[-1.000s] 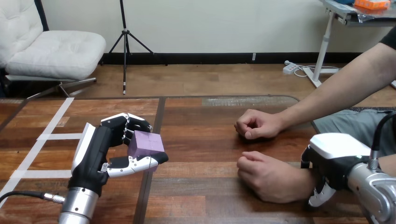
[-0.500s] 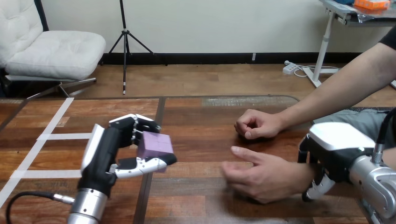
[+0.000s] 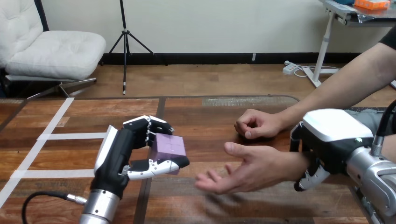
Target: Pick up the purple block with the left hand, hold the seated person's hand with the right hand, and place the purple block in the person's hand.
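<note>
My left hand [image 3: 116, 156] is at the table's left-centre, fingers and thumb curled round the purple block [image 3: 169, 145], which it holds above the wood. The person's near hand [image 3: 250, 170] is raised, palm up and open, its fingertips a short gap to the right of the block. My right hand [image 3: 327, 144] sits over that hand's wrist, with its fingers [image 3: 307, 179] curling down round the wrist's far side. The person's far hand [image 3: 254, 123] rests as a loose fist on the table behind.
White tape strips [image 3: 56, 136] cross the table's left part. A black cable [image 3: 42, 198] loops beside my left forearm. The table's far edge [image 3: 224, 97] runs behind both of the person's hands.
The person's near hand has opened from a fist and turned palm up. My left hand carried the block to the right, towards it. My right hand rose with the wrist.
</note>
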